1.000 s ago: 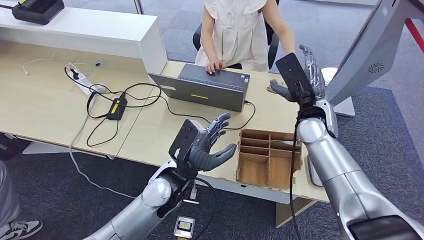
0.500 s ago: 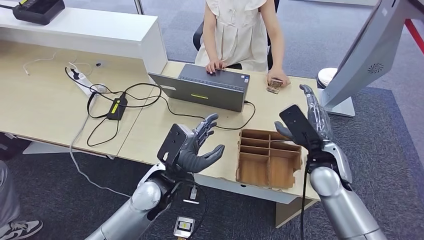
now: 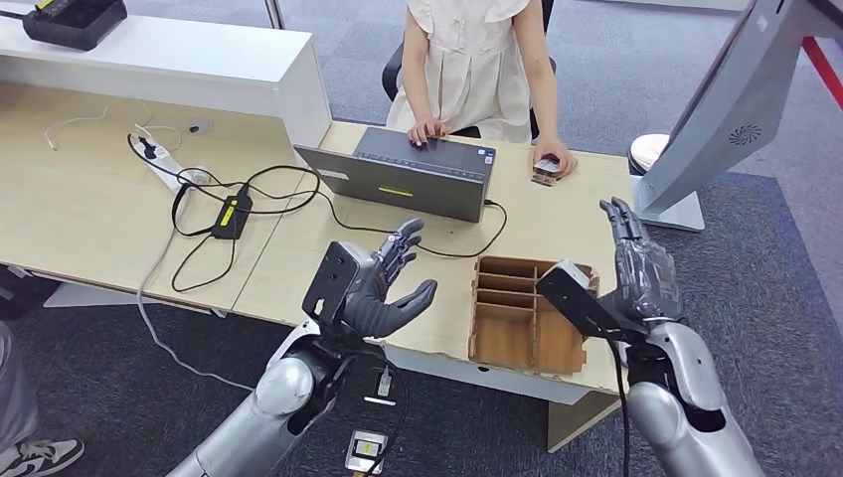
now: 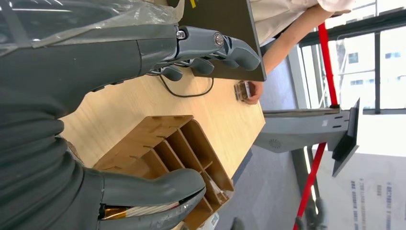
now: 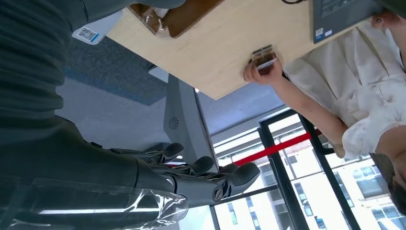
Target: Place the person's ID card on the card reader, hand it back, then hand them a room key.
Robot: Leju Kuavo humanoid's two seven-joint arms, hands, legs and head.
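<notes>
1. Left hand (image 3: 383, 288): raised over the near edge of the counter (image 3: 298, 263), fingers spread and slightly curled, thumb out, nothing in it. Left wrist view confirms this: fingers (image 4: 210, 45) apart, thumb well clear of them.
2. Right hand (image 3: 636, 273): upright at the counter's right end, just beside the wooden organizer (image 3: 527, 313). Fingers extended and apart, pointing up, holding nothing. In the right wrist view the fingers (image 5: 210, 175) are straight against the windows.
3. Card (image 3: 545, 169): on the far side of the counter, under the person's hand (image 3: 555, 157), to the right of the laptop (image 3: 413, 174). The right wrist view shows the person's fingers around it (image 5: 263, 57) at the counter edge. Can't tell from these frames whether it's the ID card or the room key.
4. Person's other hand rests on the laptop keyboard.
5. Organizer: open compartments, near right corner of the counter, between the two robot hands.
6. Other items: black power brick and cables (image 3: 234, 214) on the left part of the counter; grey monitor stand (image 3: 716, 119) at far right; black device (image 3: 70, 20) on the raised white shelf, top left.
</notes>
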